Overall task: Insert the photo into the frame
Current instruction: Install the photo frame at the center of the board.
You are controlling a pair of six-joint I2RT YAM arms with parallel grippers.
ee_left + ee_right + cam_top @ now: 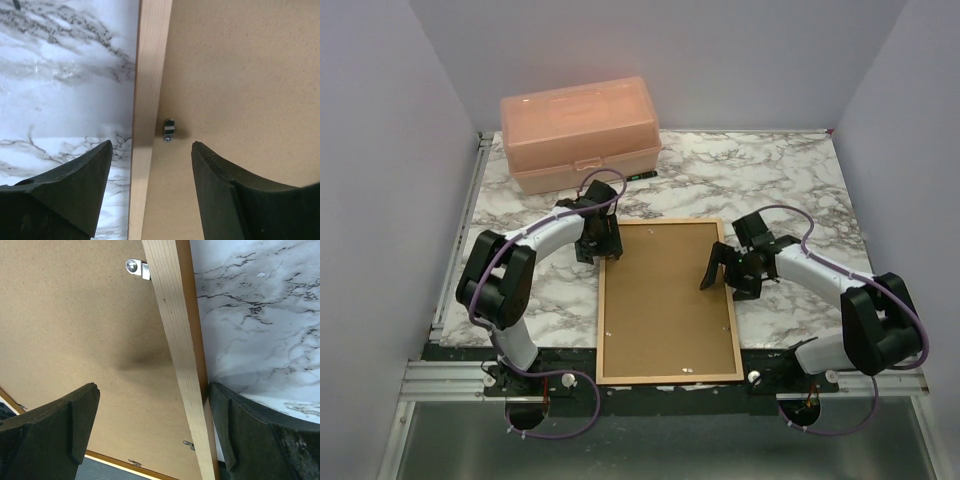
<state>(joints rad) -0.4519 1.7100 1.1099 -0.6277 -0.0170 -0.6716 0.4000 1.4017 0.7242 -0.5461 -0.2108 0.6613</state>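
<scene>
Left gripper (151,145): black fingers apart, nothing between them, hanging over the frame (150,60) with its left rail and a small turn clip (169,130) in the gap. Right gripper (153,386): spread wide, also empty, straddling the right rail. Its outer finger (250,430) sits right at the rail edge, contact unclear. The frame lies flat and back-up on the marble table (770,180) between the two arms, brown backing board (240,75) seated in it, near end jutting out past the table's front edge. A pink plastic box (580,130) sits at the far left, well apart.
</scene>
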